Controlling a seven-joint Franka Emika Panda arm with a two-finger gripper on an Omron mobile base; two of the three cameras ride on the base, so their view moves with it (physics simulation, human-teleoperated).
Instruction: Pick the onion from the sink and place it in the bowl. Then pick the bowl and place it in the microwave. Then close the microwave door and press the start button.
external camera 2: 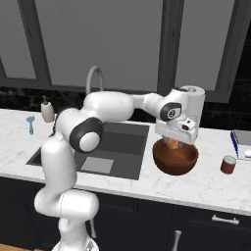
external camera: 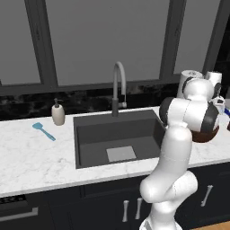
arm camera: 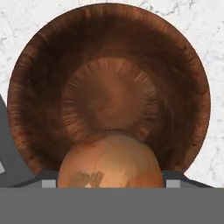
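Note:
The reddish-brown bowl (external camera 2: 175, 159) (arm camera: 109, 78) stands on the white marble counter just right of the dark sink (external camera: 90, 134) (external camera 2: 120, 142). My gripper (external camera 2: 174, 141) (arm camera: 110, 183) hangs right over the bowl, pointing down into it. The jaws are shut on the orange-tan onion (external camera 2: 172, 143) (arm camera: 109, 162), which sits between the fingertips at about the height of the bowl's rim. In the left base view a sliver of the bowl (external camera: 204, 136) peeks out under my elbow. The microwave and its door are out of view.
A curved faucet (external camera: 117, 85) rises behind the sink. A soap dispenser (external camera: 58, 113) and a blue spatula (external camera: 43, 131) lie to the sink's left. Right of the bowl are a red can (external camera 2: 228, 164) and a white-and-blue device (external camera 2: 241, 143); behind it, a white roll (external camera 2: 195, 105).

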